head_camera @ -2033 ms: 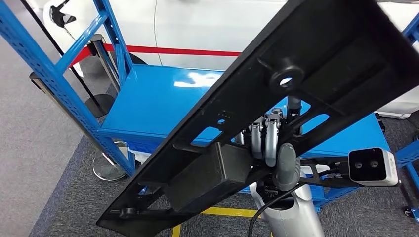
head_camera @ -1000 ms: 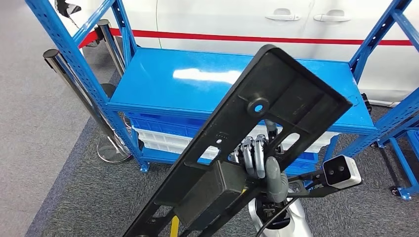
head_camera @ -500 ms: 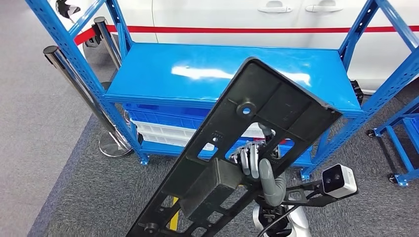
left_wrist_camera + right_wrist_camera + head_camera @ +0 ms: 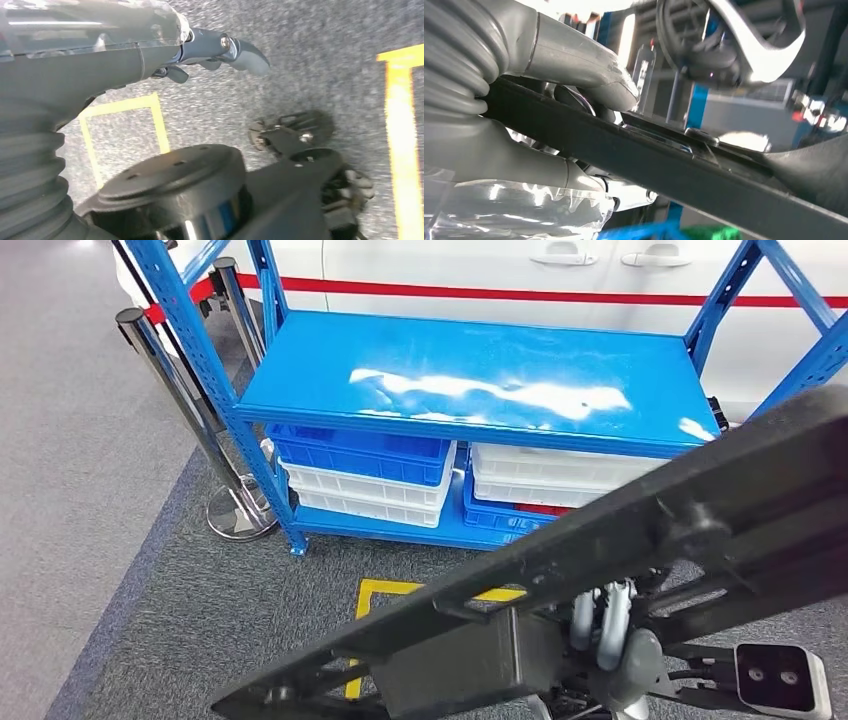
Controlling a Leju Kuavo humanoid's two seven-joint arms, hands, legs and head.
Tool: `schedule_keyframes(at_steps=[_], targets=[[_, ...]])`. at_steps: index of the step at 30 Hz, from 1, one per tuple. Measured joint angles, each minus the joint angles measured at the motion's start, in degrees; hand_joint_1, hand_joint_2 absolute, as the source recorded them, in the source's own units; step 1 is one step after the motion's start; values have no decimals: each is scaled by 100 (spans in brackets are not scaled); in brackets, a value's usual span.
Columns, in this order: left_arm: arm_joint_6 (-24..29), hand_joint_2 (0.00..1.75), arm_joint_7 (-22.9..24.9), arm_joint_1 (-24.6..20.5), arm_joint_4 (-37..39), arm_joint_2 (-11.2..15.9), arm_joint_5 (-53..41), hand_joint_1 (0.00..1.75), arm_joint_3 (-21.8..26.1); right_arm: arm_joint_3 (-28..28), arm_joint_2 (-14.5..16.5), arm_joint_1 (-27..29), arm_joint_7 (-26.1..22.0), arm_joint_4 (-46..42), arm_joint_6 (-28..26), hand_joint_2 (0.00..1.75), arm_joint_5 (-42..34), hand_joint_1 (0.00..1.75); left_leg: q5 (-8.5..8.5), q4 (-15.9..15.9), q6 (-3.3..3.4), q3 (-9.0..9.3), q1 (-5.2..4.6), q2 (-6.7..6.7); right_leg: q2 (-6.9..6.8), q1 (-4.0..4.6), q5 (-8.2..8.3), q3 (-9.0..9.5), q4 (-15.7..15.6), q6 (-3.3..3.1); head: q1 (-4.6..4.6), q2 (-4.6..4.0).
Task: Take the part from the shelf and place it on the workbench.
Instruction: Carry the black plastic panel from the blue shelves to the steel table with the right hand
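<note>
Risk: the long black part (image 4: 620, 540), clamped by the right hand (image 4: 605, 640) near its middle, may strike the blue shelf (image 4: 480, 380) while turning; left hand (image 4: 220, 47) hangs spread, holding nothing.

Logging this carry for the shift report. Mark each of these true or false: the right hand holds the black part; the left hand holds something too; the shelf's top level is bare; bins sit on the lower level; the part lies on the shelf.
1. The right hand holds the black part. True.
2. The left hand holds something. False: nothing is in it; it hangs over the grey floor.
3. The blue shelf has a bare top level. True.
4. Bins sit on the lower level. True.
5. The part lies on the shelf. False: it is held up, clear of the shelf.
</note>
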Motion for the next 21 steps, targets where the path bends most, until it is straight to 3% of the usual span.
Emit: schedule_keyframes(at_steps=[1,2,3,5,7,8,11,13,15,16,17,18,19,21], targets=[[-2,175,18,6,0,15,-8,0,-8,2,16,3,-1,-35,79,175,5,175,46,16,1,-74,-10,3,0,0,-127,-55,300,7,-1,0],[-7,175,36,12,1,29,-20,0,-16,2,37,4,-1,-67,143,175,19,175,89,40,-3,-155,-18,6,0,0,-127,-34,454,9,-1,0],[-17,175,47,16,1,42,-37,0,-24,1,60,5,-1,-91,189,175,39,175,125,71,-12,-235,-21,6,-1,0,-23,81,412,5,-1,0],[-50,175,57,16,0,60,-83,0,-50,0,108,3,-1,-127,238,175,91,175,177,152,-42,-377,-23,1,-2,4,208,572,-197,-30,-2,0],[-90,175,59,14,0,71,-126,0,-83,-3,160,7,0,-144,276,175,137,175,214,231,-91,-468,-32,-5,0,35,227,992,-825,-80,-3,-1],[-110,175,61,13,0,75,-150,0,-99,-5,187,11,0,-146,302,175,157,175,237,254,-124,-492,-34,-6,4,52,191,1067,-969,-108,-2,-1],[-170,175,65,15,1,98,-226,0,-137,-14,266,23,0,-144,362,175,232,175,280,277,-230,-548,-30,-13,1,51,278,1007,-1040,-218,5,-1],[-186,175,56,13,1,121,-259,0,-172,-18,314,24,1,-143,381,175,265,175,-27,568,-294,-679,-18,-25,-17,26,388,910,-1073,-298,-2,0],[-194,175,33,1,1,143,-270,0,-204,-24,347,27,2,-141,394,175,284,175,-551,1219,-349,-861,5,-30,-26,25,491,783,-1072,-335,-9,0],[-198,175,20,-4,1,151,-271,0,-214,-27,354,28,2,-137,399,175,298,175,-716,1532,-369,-905,13,-30,-28,27,541,716,-1068,-336,-9,0],[-201,175,8,-6,1,158,-273,0,-222,-30,357,29,2,-129,401,175,316,175,-752,1704,-380,-875,19,-30,-28,29,590,650,-1064,-333,-8,0],[-201,175,-6,-6,1,163,-275,0,-233,-32,360,29,2,-119,400,175,329,175,-675,1692,-385,-757,24,-29,-27,29,639,584,-1058,-326,-9,0],[-198,175,-21,-4,1,166,-277,0,-243,-34,362,27,2,-108,397,175,338,175,-525,1477,-382,-545,29,-29,-24,28,687,521,-1052,-316,-9,0],[-191,175,-66,0,1,171,-275,0,-259,-36,366,14,2,-93,373,175,343,175,-314,692,-350,14,29,-32,-16,33,776,421,-1036,-277,-9,-1]])
